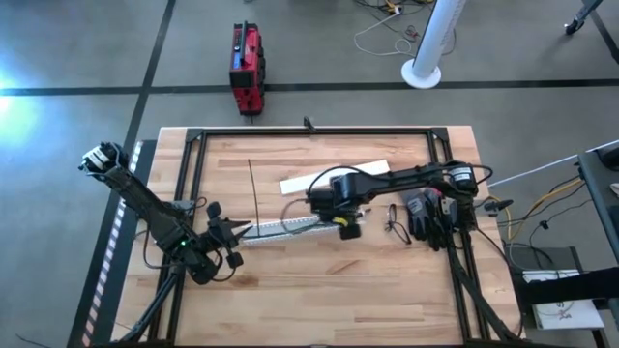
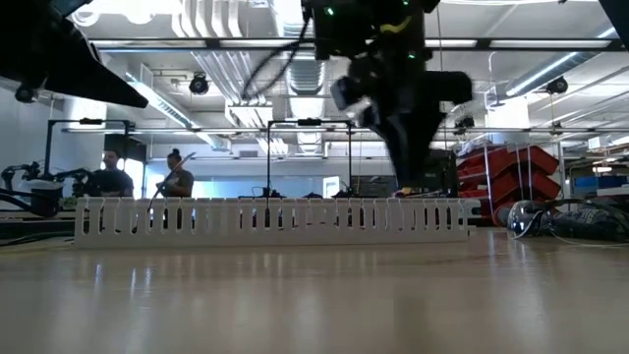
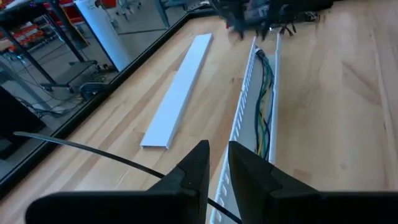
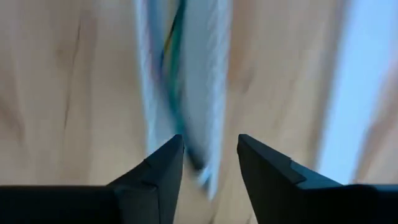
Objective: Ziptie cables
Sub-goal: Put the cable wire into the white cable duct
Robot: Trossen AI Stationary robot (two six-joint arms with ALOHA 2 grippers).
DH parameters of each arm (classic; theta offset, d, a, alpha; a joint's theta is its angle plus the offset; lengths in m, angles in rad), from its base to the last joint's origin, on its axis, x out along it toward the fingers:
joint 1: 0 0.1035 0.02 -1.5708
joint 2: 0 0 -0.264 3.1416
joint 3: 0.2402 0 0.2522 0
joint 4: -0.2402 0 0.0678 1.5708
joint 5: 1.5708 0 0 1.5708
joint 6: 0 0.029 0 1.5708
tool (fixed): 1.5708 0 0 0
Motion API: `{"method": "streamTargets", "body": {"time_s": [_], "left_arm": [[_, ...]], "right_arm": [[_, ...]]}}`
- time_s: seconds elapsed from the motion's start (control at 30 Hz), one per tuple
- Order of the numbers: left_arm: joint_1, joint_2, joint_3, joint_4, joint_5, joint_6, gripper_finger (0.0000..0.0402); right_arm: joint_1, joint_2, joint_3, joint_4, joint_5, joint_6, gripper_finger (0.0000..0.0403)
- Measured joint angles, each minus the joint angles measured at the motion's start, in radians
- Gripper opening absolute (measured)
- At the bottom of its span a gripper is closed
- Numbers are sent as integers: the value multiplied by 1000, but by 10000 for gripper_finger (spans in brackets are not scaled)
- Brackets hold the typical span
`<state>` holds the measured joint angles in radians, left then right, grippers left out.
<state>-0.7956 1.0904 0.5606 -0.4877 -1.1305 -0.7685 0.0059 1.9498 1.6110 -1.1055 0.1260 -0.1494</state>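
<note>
A white slotted cable duct (image 1: pixel 280 229) lies on the wooden table, with green and yellow cables (image 3: pixel 264 106) running along inside it. My left gripper (image 3: pixel 219 149) is at the duct's left end (image 1: pixel 237 232) and is shut on a thin black zip tie (image 3: pixel 93 152). The tie's long free part (image 1: pixel 251 184) reaches toward the table's far edge. My right gripper (image 4: pixel 210 146) stands open over the duct's right end (image 1: pixel 334 217), fingers pointing down, one on either side of the duct and cables. In the low view it hangs just above the duct's top (image 2: pixel 413 167). My left gripper pinches the zip tie between its two fingers, which lie across the tie near one end (image 3: pixel 208 200). A short bit of the tie comes out on the other side of the fingers. The long free part (image 3: pixel 56 142) curves away, slack.
A flat white duct cover (image 1: pixel 334 176) lies just beyond the duct. A heap of black gloves and cables (image 1: pixel 426 217) sits at the table's right. A black frame rail (image 1: pixel 309 130) runs round the table edge. People stand far back in the room (image 2: pixel 147 177).
</note>
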Motion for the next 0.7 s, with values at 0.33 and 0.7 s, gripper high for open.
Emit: {"method": "streamTargets", "body": {"time_s": [0.33,0.7], "left_arm": [[54,-11,-15,3,1,-110,54],[530,96,-18,231,522,139,78]], "right_arm": [[-1,42,-15,642,-54,25,137],[13,98,-17,801,-99,47,169]]}}
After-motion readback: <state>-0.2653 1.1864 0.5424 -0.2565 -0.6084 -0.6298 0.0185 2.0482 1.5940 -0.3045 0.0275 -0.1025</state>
